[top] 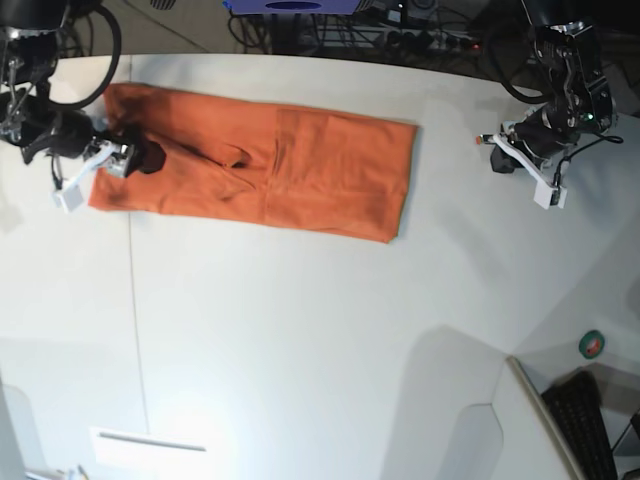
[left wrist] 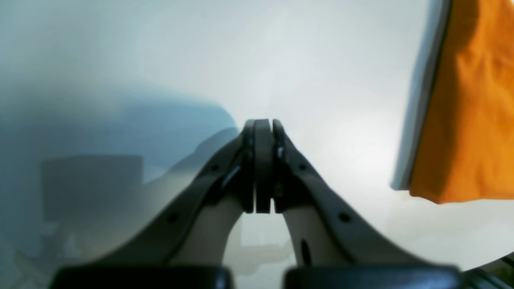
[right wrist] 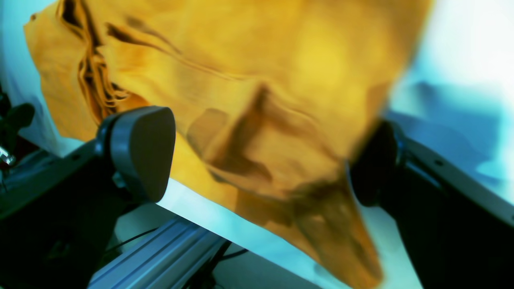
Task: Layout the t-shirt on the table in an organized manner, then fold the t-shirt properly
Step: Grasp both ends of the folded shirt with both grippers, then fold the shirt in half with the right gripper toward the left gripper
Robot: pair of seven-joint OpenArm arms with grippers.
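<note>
T-shirt [top: 270,165] lies folded lengthwise, orange, lightly wrinkled.

Soft matt cloth t-shirt [top: 255,165]; smooth white table [top: 320,330]

Beyond the far edge of the work surface lies a dark floor crowded with black cables [top: 300,35] and a power strip [top: 440,42] — a blue object [top: 295,5] sits at the top edge. At the lower right corner a black keyboard [top: 585,420] and a green tape roll [top: 593,344] rest near a pale panel [top: 540,420] — bright light glares at the lower left
</note>
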